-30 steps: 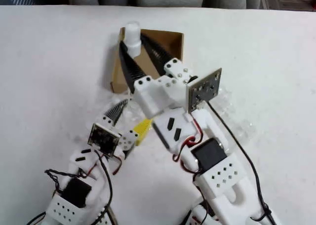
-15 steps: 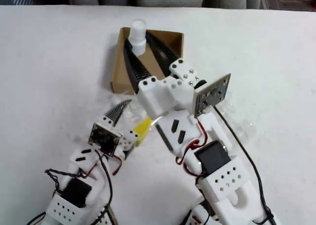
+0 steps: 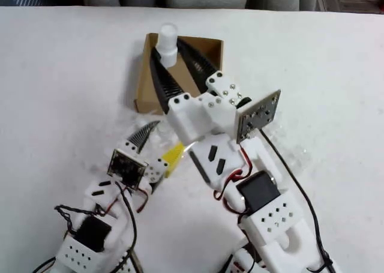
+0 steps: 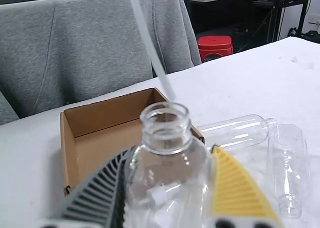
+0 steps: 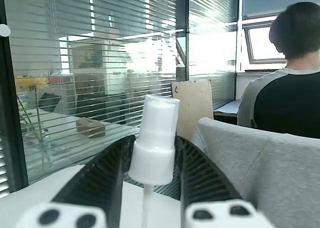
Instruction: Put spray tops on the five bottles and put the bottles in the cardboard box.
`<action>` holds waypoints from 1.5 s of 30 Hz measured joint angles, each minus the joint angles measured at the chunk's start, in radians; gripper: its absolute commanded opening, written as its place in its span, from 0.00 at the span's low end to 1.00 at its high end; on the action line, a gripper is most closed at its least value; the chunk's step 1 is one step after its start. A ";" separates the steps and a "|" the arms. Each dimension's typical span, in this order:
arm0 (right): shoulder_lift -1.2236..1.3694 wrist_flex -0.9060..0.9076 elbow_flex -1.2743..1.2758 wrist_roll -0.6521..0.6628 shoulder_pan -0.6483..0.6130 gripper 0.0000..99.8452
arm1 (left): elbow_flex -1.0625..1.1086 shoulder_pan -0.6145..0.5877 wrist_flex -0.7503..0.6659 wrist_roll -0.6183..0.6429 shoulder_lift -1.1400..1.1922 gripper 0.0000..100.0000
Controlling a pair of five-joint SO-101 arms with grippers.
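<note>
My left gripper (image 4: 172, 155) is shut on a clear bottle (image 4: 165, 180), upright between its grey and yellow fingers, with the neck (image 4: 166, 124) uncapped. A white spray top (image 5: 155, 138) is held between the black fingers of my right gripper (image 5: 154, 150). Its thin dip tube (image 4: 149, 42) slants down to the rim of the bottle's mouth. From above, the spray top (image 3: 167, 42) and right gripper (image 3: 167, 52) hang over the cardboard box (image 3: 207, 50), and the left gripper (image 3: 161, 140) sits lower, partly under the right arm.
The open cardboard box (image 4: 95, 125) stands just behind the held bottle. Two more uncapped clear bottles (image 4: 235, 132) (image 4: 287, 168) lie on the white table beside it; from above they show right of the right arm (image 3: 277, 122). Grey chair backs stand beyond the far table edge.
The right arm shifted slightly right and farther out with the spray top, then held still. The left arm has not moved.
</note>
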 measured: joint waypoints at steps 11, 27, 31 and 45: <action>0.000 -0.103 0.143 0.000 0.000 0.02 | 0.000 0.000 0.002 0.000 0.000 0.02; -0.229 0.101 0.267 0.000 -0.074 0.01 | 0.000 0.000 0.002 0.000 0.000 0.02; -0.301 0.106 0.342 0.000 -0.081 0.01 | 0.000 0.000 0.002 0.000 0.000 0.02; -0.442 0.292 0.387 0.000 -0.106 0.02 | 0.000 0.003 0.002 0.000 0.000 0.02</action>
